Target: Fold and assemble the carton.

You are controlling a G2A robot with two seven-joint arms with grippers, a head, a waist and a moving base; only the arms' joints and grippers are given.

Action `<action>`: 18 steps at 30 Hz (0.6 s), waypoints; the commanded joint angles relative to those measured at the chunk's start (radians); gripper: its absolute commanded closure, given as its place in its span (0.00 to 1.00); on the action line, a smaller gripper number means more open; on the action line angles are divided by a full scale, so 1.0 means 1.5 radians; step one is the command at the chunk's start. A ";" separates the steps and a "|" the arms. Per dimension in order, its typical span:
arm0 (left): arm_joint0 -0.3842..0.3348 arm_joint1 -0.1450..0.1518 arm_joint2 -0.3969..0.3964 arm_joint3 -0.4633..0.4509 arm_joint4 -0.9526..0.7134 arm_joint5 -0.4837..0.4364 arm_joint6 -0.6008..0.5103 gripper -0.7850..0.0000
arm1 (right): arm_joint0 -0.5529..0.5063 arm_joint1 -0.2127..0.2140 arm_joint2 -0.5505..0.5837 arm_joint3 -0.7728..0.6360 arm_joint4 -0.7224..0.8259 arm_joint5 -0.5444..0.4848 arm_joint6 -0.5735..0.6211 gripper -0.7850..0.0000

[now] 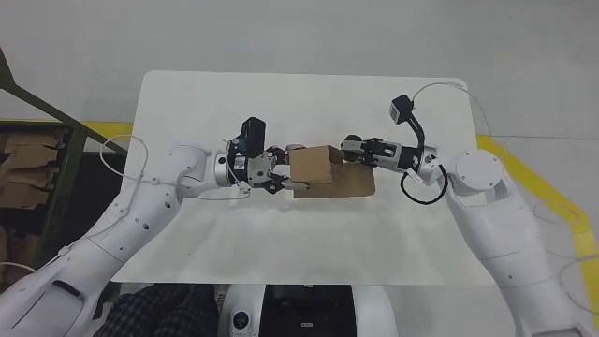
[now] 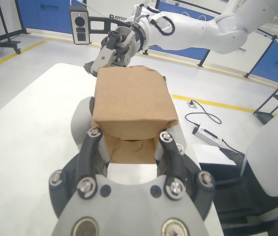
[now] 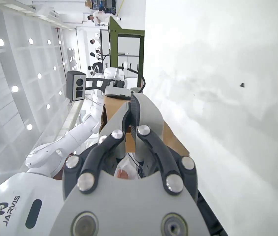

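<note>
Holding end, my left gripper: its fingers stand on either side of the carton's near end and clamp its side walls.
Carton: brown cardboard, raised into a box shape, near the middle of the table between my two grippers; the end facing my left wrist is open and shows bare cardboard inside.
Flat panel: a brown panel of the carton is held flat above the tabletop and projects from under the box toward my right arm.
Right gripper: fingers pressed together, with the tips at the carton's far upper edge; I cannot tell whether any cardboard lies between them.
Table: white, with rounded corners; both my arms reach over it from the near edge.
Floor past the table: a grey power unit with a black cable lies just beyond the table edge, and a yellow line runs behind it.
Side rack: green-framed, beside the table on my left, holding flat brown cardboard.
Background: blue barrier panels on black stands.
</note>
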 commanded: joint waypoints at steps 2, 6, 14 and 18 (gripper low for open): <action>0.001 0.001 -0.003 0.002 0.000 0.000 0.002 0.55 | 0.000 -0.002 -0.017 -0.014 -0.013 0.002 0.008 1.00; 0.001 0.002 -0.005 0.000 0.002 0.000 0.003 0.55 | -0.009 -0.001 -0.024 -0.036 -0.016 0.001 0.010 1.00; 0.000 0.002 -0.005 0.000 0.001 0.000 0.002 0.56 | -0.038 0.011 0.045 -0.028 0.008 -0.014 -0.009 1.00; 0.000 0.003 -0.008 -0.001 0.002 0.000 0.005 0.56 | -0.078 0.023 0.114 -0.028 0.017 -0.015 -0.015 1.00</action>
